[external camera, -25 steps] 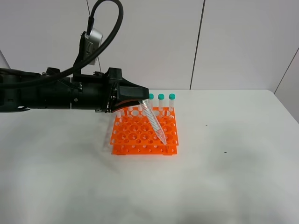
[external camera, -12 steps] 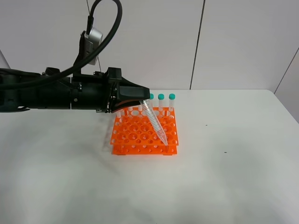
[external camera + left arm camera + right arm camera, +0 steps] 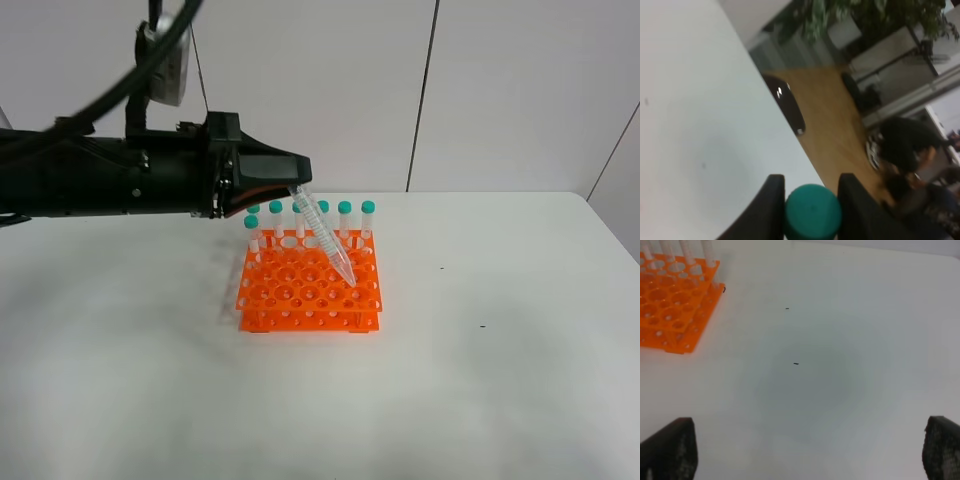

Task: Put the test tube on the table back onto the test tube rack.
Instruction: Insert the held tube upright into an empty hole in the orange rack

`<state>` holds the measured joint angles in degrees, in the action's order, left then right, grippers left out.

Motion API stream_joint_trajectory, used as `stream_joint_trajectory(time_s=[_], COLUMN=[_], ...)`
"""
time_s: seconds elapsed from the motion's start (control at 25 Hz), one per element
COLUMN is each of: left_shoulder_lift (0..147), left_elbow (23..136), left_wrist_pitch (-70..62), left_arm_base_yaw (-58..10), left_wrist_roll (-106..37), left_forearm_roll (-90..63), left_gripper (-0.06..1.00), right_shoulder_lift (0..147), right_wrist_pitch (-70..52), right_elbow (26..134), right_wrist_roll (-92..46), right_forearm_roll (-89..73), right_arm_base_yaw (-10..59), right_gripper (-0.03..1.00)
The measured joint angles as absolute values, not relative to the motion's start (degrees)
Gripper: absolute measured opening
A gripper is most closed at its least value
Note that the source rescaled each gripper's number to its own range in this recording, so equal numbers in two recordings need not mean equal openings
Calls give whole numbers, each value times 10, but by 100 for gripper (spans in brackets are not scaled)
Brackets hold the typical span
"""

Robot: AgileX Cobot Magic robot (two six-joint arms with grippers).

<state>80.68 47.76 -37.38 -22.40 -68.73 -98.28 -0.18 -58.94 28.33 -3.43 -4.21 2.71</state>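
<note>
My left arm reaches level from the left, high above the large white matte table (image 3: 500, 380), and its black left claw (image 3: 298, 190) is clamped tight on the cap end of the slim clear plastic test tube with the teal cap (image 3: 326, 240). The tube slants down and to the right, its pointed tip over the right side of the bright orange plastic rack of round holes (image 3: 290, 300). I cannot tell whether the tip touches it. A row of upright teal-capped tubes (image 3: 368, 208) lines the rack's far edge, just behind the slanted tube. The left wrist view alone shows the cap (image 3: 812, 212) pinched between the fingers (image 3: 771, 200). The right claw (image 3: 805, 455) shows only in its own view, spread wide, holding nothing, with the rack (image 3: 670, 310) well to its left.
</note>
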Motion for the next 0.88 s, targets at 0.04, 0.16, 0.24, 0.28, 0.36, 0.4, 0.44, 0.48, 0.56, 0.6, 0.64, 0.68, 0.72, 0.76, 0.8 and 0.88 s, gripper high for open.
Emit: stream_joint_trajectory(time_s=[0.04, 0.16, 0.24, 0.28, 0.36, 0.4, 0.44, 0.48, 0.56, 0.6, 0.64, 0.68, 0.72, 0.76, 0.8, 0.88], left_shoulder_lift=[793, 741, 713, 700, 682, 676, 673, 672, 671, 671, 671, 671, 671, 671, 672, 675], left_elbow=[479, 481, 481, 481, 481, 481, 481, 481, 481, 481, 481, 481, 481, 481, 481, 481], left_wrist_pitch=[-360, -310, -269, -251, -212, -197, -185, -172, -150, -134, -119, -102, -86, -66, -44, 0], left_arm_base_yaw=[-224, -224, -224, -224, -224, -224, -224, -224, -226, -230, -235, -241, -246, -255, -266, -295], left_wrist_roll=[-687, -687, -687, -687, -687, -687, -687, -687, -676, -653, -625, -581, -528, -478, -415, -300], left_forearm_roll=[-971, -920, -882, -863, -829, -811, -797, -780, -725, -691, -642, -585, -533, -466, -398, -281], left_gripper=[0, 0, 0, 0, 0, 0, 0, 0, 0, 0, 0, 0, 0, 0, 0, 0], right_shoulder_lift=[-2, -2, -2, -2, -2, -2, -2, -2, -2, -2, -2, -2, -2, -2, -2, -2], right_wrist_pitch=[-589, -589, -589, -589, -589, -589, -589, -589, -589, -589, -589, -589, -589, -589, -589, -589], right_elbow=[283, 283, 283, 283, 283, 283, 283, 283, 283, 283, 283, 283, 283, 283, 283, 283], right_wrist_roll=[-34, -34, -34, -34, -34, -34, -34, -34, -34, -34, -34, -34, -34, -34, -34, -34], right_forearm_roll=[-42, -42, -42, -42, -42, -43, -43, -43, -43, -43, -43, -43, -43, -43, -43, -43], right_arm_base_yaw=[27, 27, 27, 27, 27, 27, 27, 27, 27, 27, 27, 27, 27, 27, 27, 27], right_gripper=[100, 100, 100, 100, 100, 100, 100, 100, 100, 100, 100, 100, 100, 100, 100, 100])
